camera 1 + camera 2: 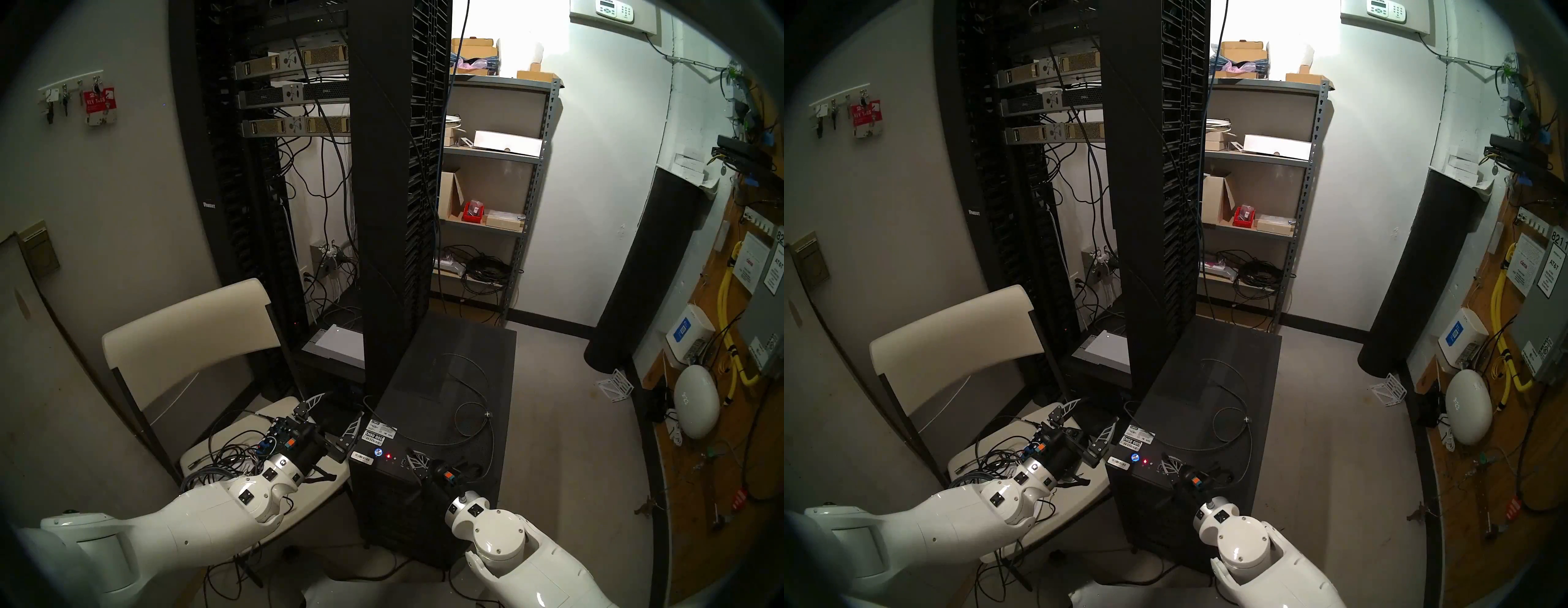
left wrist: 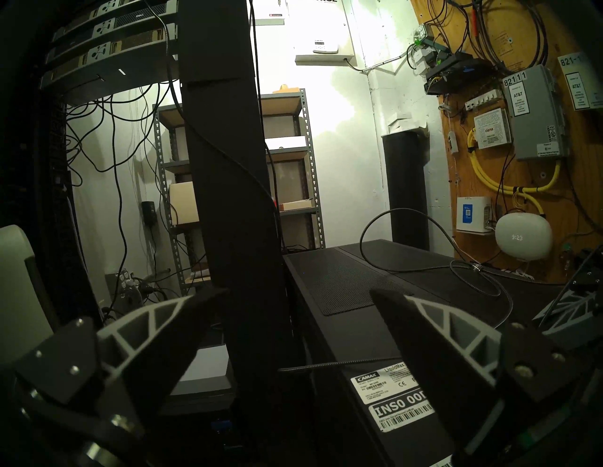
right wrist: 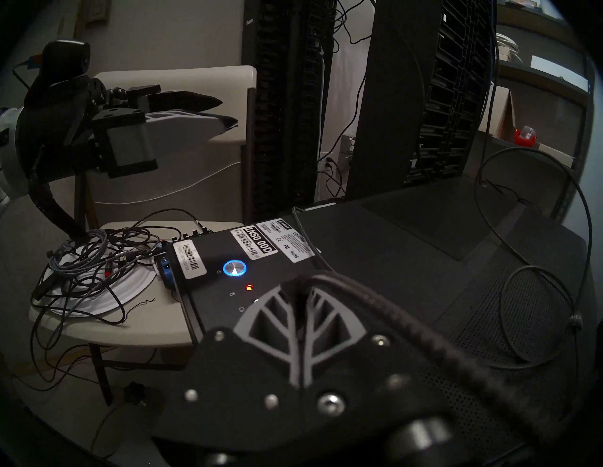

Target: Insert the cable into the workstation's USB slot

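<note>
- Chair (image 1: 237,429) at far left, a folding one, its seat carrying a heap of tangled cords (image 1: 231,456) on a white plate.
- Left tool (image 1: 335,414) level over the chair's inner edge, fingers spread wide and empty, one fingertip just beside the workstation's stickered corner.
- Workstation (image 1: 449,382), a black tower case, stands between the arms; its round blue-lit button (image 3: 234,268) and red LED (image 3: 249,287) sit on the near top strip.
- Right tool (image 1: 408,460) low over that strip, just right of the LED, fingers pressed together on the cable (image 3: 385,306).
- The plug end is hidden by the fingers, so I cannot confirm it is lined up with a slot; the ports probably lie directly ahead of the tip.
- The cable trails back from the right tool and loops loosely across the case top to the right, a small silvery fitting (image 1: 488,415) midway.
- The right arm is plainly the nearer one for the push.
</note>
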Controlling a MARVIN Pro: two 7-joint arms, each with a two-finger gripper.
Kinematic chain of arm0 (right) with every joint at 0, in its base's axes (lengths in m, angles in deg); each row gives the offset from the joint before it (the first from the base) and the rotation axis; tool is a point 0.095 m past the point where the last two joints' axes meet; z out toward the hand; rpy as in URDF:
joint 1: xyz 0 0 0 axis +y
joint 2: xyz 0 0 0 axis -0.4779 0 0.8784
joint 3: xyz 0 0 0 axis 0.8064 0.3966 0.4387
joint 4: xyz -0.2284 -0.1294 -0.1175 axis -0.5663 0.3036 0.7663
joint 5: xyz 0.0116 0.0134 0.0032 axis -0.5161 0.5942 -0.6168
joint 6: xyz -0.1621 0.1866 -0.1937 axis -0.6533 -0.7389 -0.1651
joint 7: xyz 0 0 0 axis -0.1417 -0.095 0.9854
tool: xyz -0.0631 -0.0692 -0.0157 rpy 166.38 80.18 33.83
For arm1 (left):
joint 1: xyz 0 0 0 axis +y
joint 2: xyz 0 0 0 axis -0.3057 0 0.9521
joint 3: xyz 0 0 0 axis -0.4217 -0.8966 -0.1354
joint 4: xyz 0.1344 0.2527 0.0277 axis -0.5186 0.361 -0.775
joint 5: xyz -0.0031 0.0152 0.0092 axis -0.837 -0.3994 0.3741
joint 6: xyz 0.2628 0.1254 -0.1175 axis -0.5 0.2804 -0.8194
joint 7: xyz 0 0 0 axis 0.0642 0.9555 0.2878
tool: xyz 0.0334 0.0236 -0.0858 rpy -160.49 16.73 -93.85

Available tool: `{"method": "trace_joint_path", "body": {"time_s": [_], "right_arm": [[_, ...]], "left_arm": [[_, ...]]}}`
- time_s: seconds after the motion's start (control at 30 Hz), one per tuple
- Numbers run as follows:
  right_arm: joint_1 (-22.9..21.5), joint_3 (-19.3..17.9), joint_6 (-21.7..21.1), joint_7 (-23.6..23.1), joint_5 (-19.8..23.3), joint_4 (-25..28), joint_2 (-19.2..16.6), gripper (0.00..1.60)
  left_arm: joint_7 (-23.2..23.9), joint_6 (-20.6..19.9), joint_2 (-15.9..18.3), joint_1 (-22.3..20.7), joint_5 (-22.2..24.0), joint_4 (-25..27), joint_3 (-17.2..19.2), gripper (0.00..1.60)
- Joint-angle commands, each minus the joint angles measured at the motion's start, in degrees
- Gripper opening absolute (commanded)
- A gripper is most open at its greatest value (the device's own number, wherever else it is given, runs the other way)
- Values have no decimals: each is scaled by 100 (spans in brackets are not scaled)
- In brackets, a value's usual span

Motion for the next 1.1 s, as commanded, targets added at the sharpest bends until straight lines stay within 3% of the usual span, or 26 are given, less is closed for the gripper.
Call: {"method": "trace_joint_path", "body": {"time_s": [0.0, 0.23, 0.63, 0.83, 1.07], "right_arm": [[-14, 9, -54, -83, 76, -225, 20, 0], [-9, 46, -44, -314, 221, -251, -12, 0], [206, 88, -201, -255, 197, -33, -93, 0], [294, 12, -49, -192, 261, 101, -128, 0], [356, -103, 504, -193, 417, 140, -152, 0]], "left_arm": [[-111, 27, 104, -4, -52, 229, 65, 160], [-173, 14, 189, 20, -70, 320, 46, 160], [-237, 22, 253, 46, -125, 436, 20, 160], [-296, 8, 305, 95, -168, 556, 4, 160], [-255, 108, 276, 119, -149, 429, -19, 160]]}}
